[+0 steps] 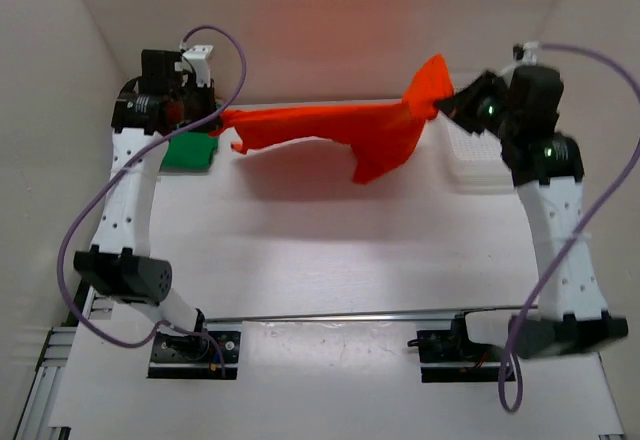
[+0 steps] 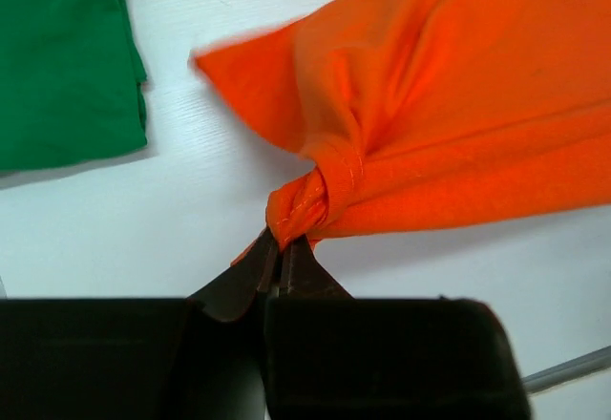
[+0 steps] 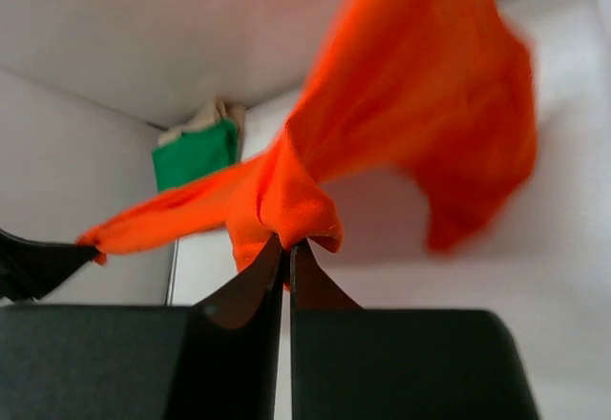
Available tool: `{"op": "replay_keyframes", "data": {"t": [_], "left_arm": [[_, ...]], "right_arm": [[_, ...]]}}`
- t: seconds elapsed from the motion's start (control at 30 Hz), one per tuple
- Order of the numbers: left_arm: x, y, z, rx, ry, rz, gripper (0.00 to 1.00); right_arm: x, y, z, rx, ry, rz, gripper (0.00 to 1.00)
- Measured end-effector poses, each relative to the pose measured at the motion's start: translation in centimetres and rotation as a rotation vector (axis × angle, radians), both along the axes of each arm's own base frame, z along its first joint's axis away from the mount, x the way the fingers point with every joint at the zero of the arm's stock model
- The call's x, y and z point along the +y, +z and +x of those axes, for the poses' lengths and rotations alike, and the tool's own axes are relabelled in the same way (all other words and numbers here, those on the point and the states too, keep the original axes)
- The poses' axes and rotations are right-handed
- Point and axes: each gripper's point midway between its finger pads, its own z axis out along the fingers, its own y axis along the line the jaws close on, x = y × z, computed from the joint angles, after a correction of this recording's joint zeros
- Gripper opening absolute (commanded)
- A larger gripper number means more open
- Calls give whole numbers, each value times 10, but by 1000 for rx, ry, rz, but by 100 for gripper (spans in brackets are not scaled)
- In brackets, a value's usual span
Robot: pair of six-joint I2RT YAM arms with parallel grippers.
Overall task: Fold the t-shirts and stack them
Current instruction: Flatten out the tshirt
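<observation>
The orange-red t-shirt (image 1: 340,132) hangs stretched in the air across the far side of the table, sagging in the middle. My left gripper (image 1: 215,115) is shut on its left end, pinching a bunched hem (image 2: 305,202). At the right, my right gripper (image 1: 447,103) is shut on another bunch of the same cloth (image 3: 286,200), with a flap standing up above it. A folded green t-shirt (image 1: 192,152) lies at the far left under my left wrist, with a beige one (image 3: 212,113) peeking out beneath it.
A white mesh basket (image 1: 480,165) sits at the far right under my right arm. White walls close in the table on the left, back and right. A metal rail (image 1: 340,314) runs across the near side between the arm bases.
</observation>
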Motion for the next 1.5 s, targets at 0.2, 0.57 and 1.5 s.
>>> {"op": "replay_keyframes", "data": {"t": [0.2, 0.57, 1.5], "left_arm": [[9, -61, -45, 149, 30, 67, 10], [50, -302, -259, 975, 17, 313, 78], [31, -224, -94, 466, 79, 374, 92]], "right_arm": [[-1, -147, -89, 246, -1, 49, 0], [-17, -410, -273, 1034, -120, -20, 65], [32, -327, -108, 797, 28, -377, 20]]}}
